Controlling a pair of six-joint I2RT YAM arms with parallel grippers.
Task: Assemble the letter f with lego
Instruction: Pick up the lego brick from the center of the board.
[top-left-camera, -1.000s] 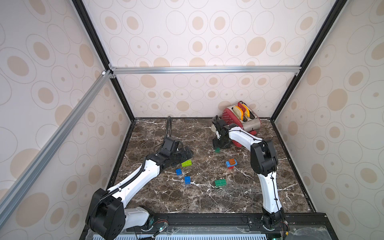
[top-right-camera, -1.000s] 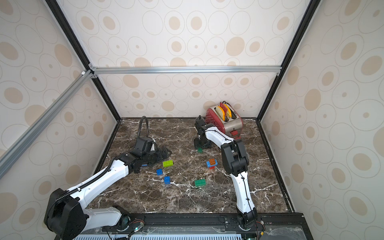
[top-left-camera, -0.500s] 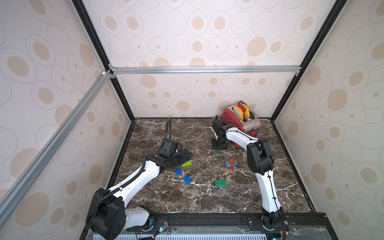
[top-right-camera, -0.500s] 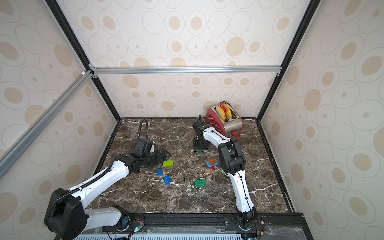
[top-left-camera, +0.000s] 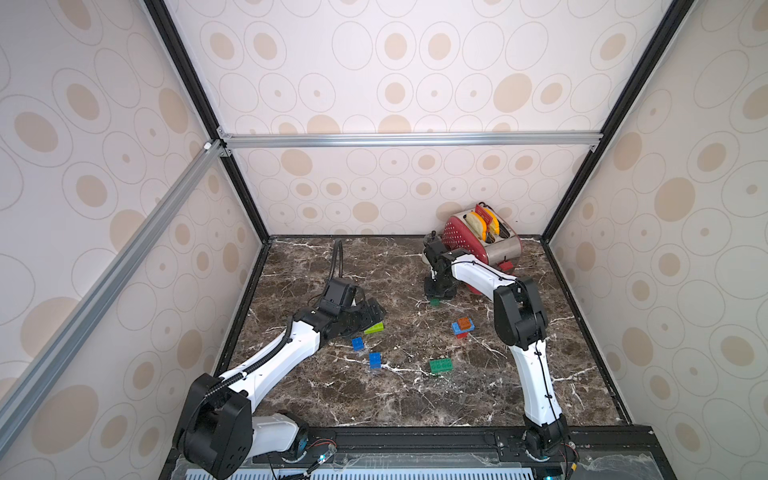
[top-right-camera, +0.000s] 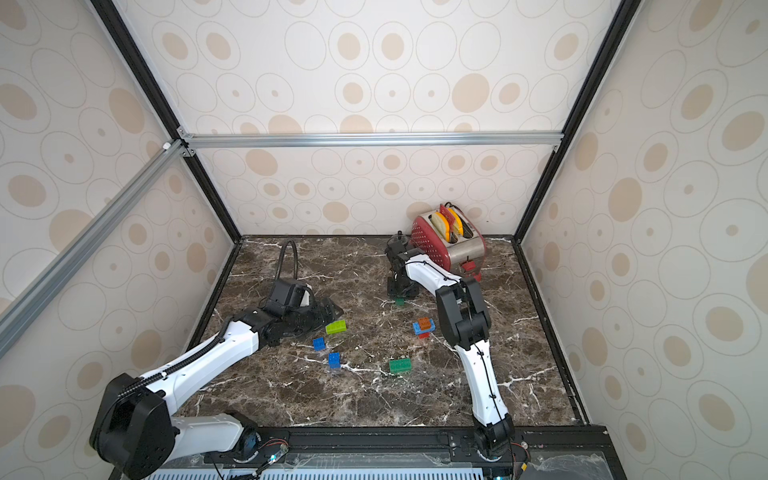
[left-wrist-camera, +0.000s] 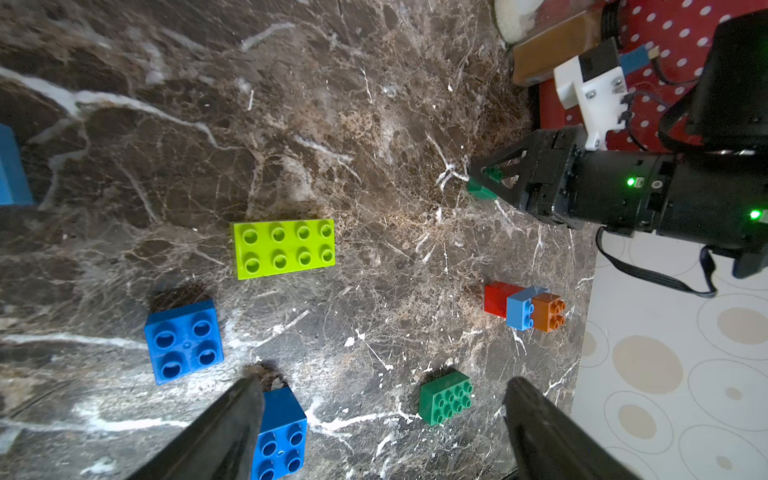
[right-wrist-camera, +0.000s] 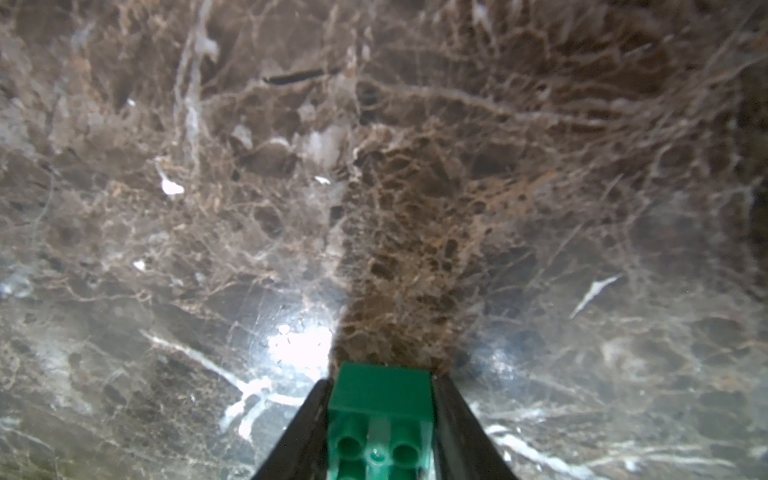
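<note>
Dark brown marble tabletop (top-left-camera: 324, 386), cream walls (top-left-camera: 395, 45) with tan ovals, aluminium crossbar (top-left-camera: 407, 139), black corner posts (top-left-camera: 180, 62), soft even light

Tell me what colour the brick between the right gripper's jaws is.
Green. The small brick shows best in the right wrist view, pinched between the jaws.

Lego (top-left-camera: 440, 366) scattered loose, three pieces joined, one gripped.
A lime green oblong brick (left-wrist-camera: 284, 248), two blue square bricks (left-wrist-camera: 183, 340) (left-wrist-camera: 280, 432) and a dark green oblong brick (left-wrist-camera: 445, 398) are laid apart, studs up. The red, light blue and orange bricks (left-wrist-camera: 524, 309) are joined, and a small dark green brick (right-wrist-camera: 380, 399) is pinched by the right gripper (right-wrist-camera: 380, 380).
</note>
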